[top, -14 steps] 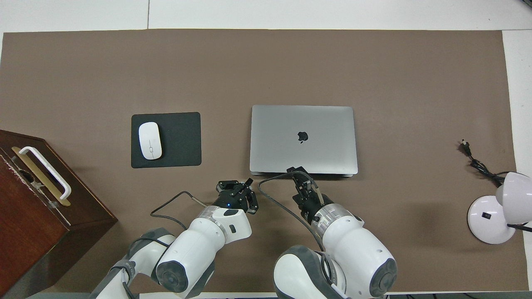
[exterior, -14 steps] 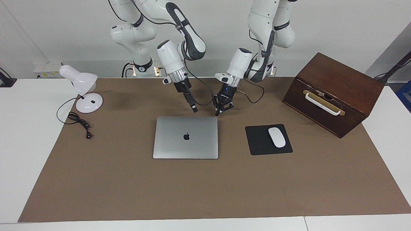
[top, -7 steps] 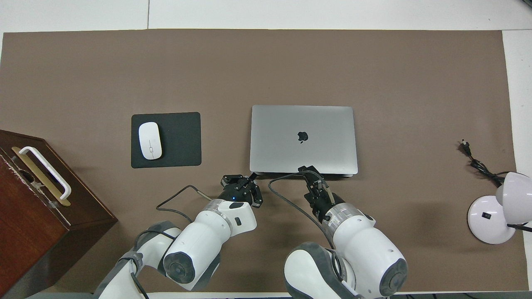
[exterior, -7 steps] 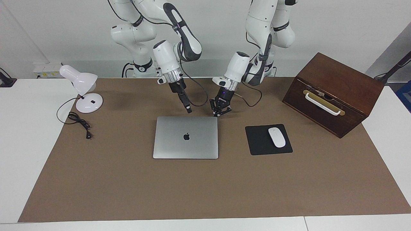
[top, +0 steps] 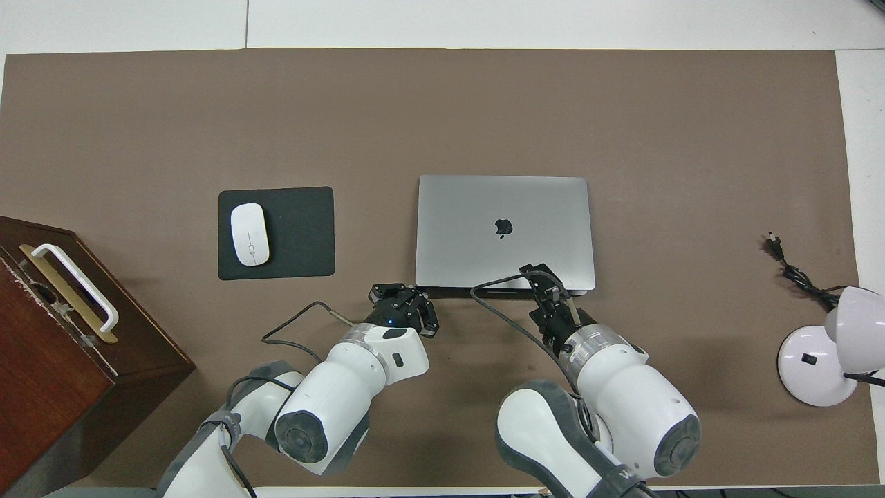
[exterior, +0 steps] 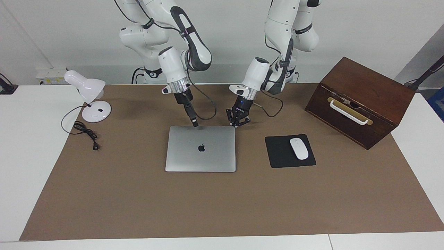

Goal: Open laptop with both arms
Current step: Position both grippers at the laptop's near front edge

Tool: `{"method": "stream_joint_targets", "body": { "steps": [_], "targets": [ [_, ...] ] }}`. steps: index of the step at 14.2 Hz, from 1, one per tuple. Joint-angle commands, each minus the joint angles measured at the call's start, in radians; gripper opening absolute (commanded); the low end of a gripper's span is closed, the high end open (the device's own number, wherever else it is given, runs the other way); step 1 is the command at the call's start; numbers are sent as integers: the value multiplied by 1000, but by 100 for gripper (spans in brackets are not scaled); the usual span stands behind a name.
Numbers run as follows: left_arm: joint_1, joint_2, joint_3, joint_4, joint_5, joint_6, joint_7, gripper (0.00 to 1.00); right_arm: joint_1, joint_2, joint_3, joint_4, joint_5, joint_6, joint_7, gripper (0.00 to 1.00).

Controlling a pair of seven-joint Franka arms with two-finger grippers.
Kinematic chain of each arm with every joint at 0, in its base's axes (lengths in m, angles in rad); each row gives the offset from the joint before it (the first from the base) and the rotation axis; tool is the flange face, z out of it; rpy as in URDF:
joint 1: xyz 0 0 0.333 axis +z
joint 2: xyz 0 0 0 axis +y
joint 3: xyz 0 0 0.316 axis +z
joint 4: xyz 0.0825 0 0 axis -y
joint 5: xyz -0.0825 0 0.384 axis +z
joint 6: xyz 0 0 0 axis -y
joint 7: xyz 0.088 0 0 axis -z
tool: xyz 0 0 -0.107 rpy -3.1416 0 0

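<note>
We see the laptop [exterior: 200, 148] closed and flat on the brown mat [exterior: 222, 208]. The left gripper [exterior: 236, 125], fingertips pressed together on nothing, sits at the lid's corner nearest the robots, toward the left arm's end; whether it touches we cannot tell. The right gripper [exterior: 195, 123] is over the same near edge, toward the right arm's end from the left gripper; whether its fingers are parted we cannot tell.

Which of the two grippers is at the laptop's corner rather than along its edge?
The left gripper, at the laptop's corner toward the mouse pad; the right gripper is midway along the edge.
</note>
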Motion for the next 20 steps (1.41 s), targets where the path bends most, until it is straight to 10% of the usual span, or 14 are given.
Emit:
{"method": "stream_joint_targets", "body": {
  "steps": [1, 20],
  "targets": [
    [-4, 42, 6, 40, -19, 20, 14, 0, -9, -19, -2, -3, 37, -21, -49, 100],
    [8, 84, 27, 73, -19, 21, 89, 0, -10, -8, -24, 28, 35, -32, -62, 100]
  ]
}}
